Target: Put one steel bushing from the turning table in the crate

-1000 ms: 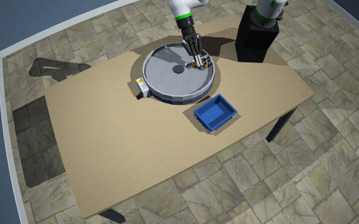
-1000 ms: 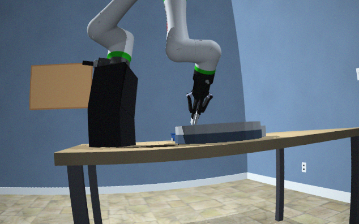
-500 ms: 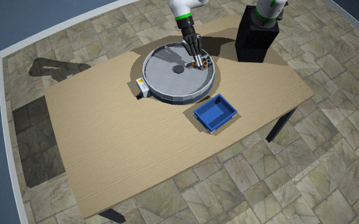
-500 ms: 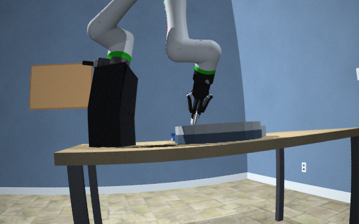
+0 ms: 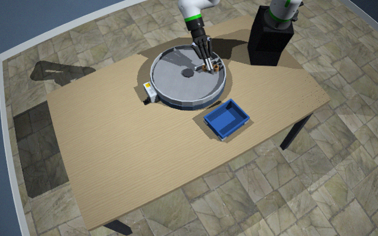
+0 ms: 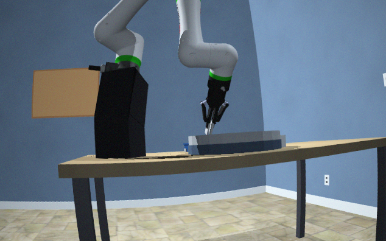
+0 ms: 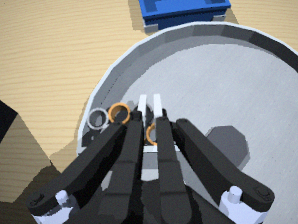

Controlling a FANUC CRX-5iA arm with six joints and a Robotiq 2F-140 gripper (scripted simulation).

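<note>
The round grey turning table (image 5: 188,78) stands at the back of the wooden table. A small group of bushings sits near its far right rim. In the wrist view I see a steel bushing (image 7: 97,119), a brass bushing (image 7: 120,113) beside it, and another brass bushing (image 7: 152,135) partly hidden behind my fingers. My gripper (image 5: 208,69) hangs just above this group, slightly open, with nothing between the fingertips. The side view shows the fingertips (image 6: 209,131) at the height of the rim.
A black pedestal (image 5: 267,39) carries the arm's base at the back right. A small white box (image 5: 149,90) with a yellow label sits against the turning table's left side. A dark hub (image 5: 187,73) marks the middle of the disc.
</note>
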